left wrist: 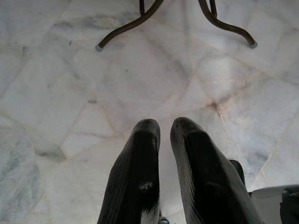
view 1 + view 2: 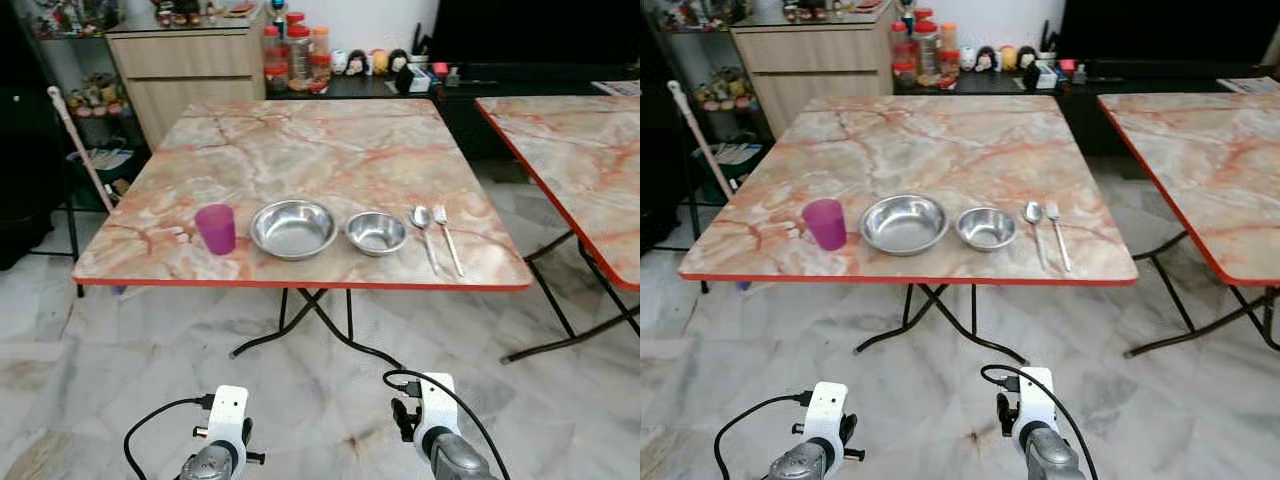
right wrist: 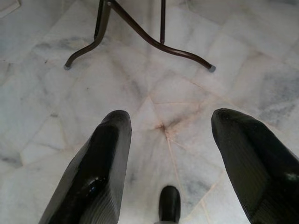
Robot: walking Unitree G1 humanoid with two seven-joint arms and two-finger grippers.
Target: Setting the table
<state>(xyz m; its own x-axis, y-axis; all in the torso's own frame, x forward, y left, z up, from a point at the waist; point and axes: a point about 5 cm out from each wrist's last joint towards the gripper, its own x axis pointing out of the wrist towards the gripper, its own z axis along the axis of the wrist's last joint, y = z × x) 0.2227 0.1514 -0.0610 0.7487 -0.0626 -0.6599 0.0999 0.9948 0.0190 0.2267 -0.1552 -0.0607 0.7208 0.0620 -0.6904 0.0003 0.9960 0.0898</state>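
Table looks set, robot standing back.

A purple cup (image 2: 216, 228), a big bowl (image 2: 293, 228), a small bowl (image 2: 376, 232), a spoon (image 2: 424, 230) and a fork (image 2: 446, 235) sit in a row near the front edge of the table (image 2: 320, 150). Both arms hang low over the floor. The left gripper (image 1: 164, 140) is nearly closed and empty; the right gripper (image 3: 170, 140) is wide open and empty. I think little is left; any next move needs a step closer.

A purple cup (image 2: 216, 228), large steel bowl (image 2: 293, 228), small steel bowl (image 2: 377, 232), spoon (image 2: 424, 230) and fork (image 2: 447, 237) are lined along the marble-patterned table (image 2: 330, 150) (near its front edge).
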